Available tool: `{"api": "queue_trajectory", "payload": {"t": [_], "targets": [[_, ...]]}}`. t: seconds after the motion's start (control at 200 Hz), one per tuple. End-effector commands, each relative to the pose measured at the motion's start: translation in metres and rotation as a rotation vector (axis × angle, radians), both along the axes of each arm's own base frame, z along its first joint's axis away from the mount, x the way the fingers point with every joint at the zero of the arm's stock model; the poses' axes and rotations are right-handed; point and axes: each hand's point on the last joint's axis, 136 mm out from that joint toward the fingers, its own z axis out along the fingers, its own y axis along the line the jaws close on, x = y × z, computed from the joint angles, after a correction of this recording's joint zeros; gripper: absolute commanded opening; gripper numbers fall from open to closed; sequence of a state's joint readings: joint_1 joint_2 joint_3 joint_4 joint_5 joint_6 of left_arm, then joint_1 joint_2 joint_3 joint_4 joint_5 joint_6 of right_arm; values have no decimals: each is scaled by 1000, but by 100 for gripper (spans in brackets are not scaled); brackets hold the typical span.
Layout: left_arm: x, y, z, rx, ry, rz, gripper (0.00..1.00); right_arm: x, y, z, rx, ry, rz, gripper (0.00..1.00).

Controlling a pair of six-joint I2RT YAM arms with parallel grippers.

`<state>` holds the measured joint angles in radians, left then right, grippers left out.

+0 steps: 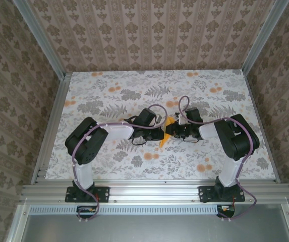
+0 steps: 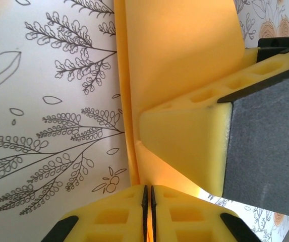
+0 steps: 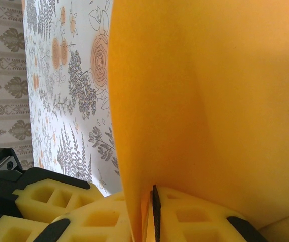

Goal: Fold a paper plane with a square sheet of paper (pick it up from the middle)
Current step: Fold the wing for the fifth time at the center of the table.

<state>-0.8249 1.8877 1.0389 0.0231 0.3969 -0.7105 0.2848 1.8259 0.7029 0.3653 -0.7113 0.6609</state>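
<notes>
The left tool [image 2: 148, 214] and the right tool [image 3: 154, 217] are each clamped on the square sheet of paper [image 1: 166, 132], gripping from 9 and 3 o'clock over the middle of the counter [image 1: 134, 91]. A clean crease probably calls for slow, matched moves, with edges aligned and no tugging apart.

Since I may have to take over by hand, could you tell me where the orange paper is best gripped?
Probably along the folded crease of the paper, coming in from the side so the jaws close across its flat faces. It is thin, held up by the left gripper and right gripper; the crease looks stiffest.
</notes>
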Motion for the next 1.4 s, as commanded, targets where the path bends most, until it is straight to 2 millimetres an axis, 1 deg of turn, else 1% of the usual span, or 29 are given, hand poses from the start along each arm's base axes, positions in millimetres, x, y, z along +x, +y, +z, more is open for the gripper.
{"api": "queue_trajectory", "payload": {"t": [0.0,0.285,0.35,0.44,0.605,0.695,0.835,1.4], "targets": [[2,2,16,-17,-40,1,15,-13,-21,-35,-104,91,-59,19],[-2,-8,40,-142,-66,-15,18,-13,-19,-34,-97,91,-52,20],[-4,-9,41,-146,-69,-21,18,-13,-19,-35,-98,92,-52,20],[-8,-12,38,-141,-62,-43,18,-13,-19,-36,-99,95,-54,20],[-17,-16,23,-94,-29,-83,16,-12,-18,-35,-95,97,-51,20],[-20,-16,14,-67,-13,-94,15,-12,-19,-35,-95,97,-52,21],[-19,-10,2,-13,-5,-87,13,-13,-19,-36,-97,99,-50,21],[-19,-8,-8,8,7,-83,13,-12,-20,-36,-108,102,-55,22]]}}
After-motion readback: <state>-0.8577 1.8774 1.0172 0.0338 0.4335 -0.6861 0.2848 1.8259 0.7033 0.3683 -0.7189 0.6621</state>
